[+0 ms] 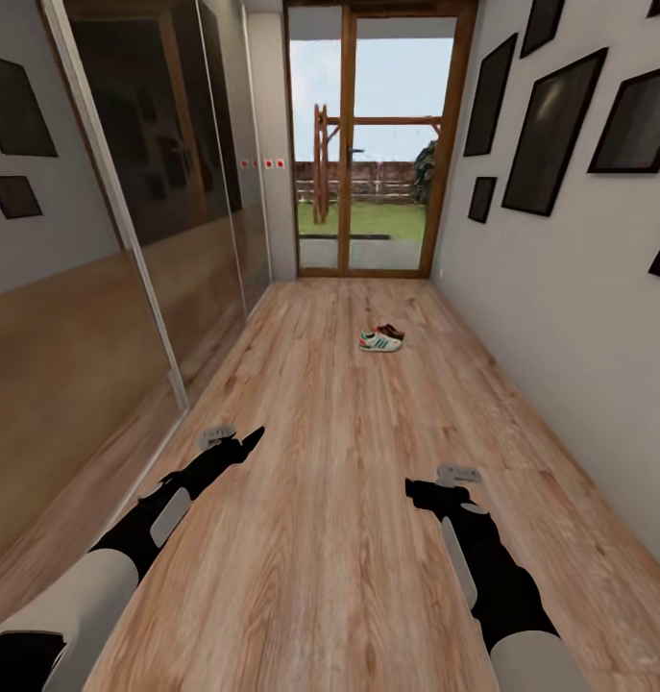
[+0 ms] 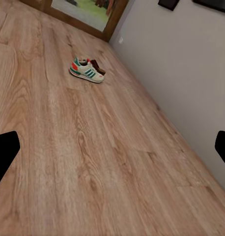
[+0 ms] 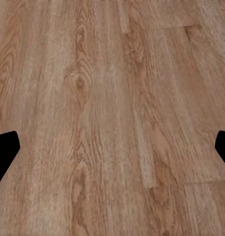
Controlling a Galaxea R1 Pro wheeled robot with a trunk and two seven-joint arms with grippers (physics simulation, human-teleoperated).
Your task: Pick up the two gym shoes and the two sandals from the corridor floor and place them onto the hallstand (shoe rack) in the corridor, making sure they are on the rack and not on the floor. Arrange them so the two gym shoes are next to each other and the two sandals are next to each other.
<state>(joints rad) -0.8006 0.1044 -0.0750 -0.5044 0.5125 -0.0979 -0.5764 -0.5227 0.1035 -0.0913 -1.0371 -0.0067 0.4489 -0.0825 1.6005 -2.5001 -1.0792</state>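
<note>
Cream-white gym shoe with green stripes [image 1: 379, 341] lies far down the brown wood floor [image 1: 349, 538], a dark sandal [image 1: 391, 331] touching it.

Left claw [image 1: 235, 444] and right claw [image 1: 435, 488] look wide and empty. Grabbing the shoe could snag the sandal, because they sit so close.

Both arms were white near the shoulders, going glossy black with pale grey panels, each ending in a grey wrist plate above black fingers.

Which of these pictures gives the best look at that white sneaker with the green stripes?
The left wrist view: the gym shoe appears larger there, with green stripes and red-orange heel plain. The head view shows it small and distant down the corridor floor. The right wrist view looks at floor planks.
</note>
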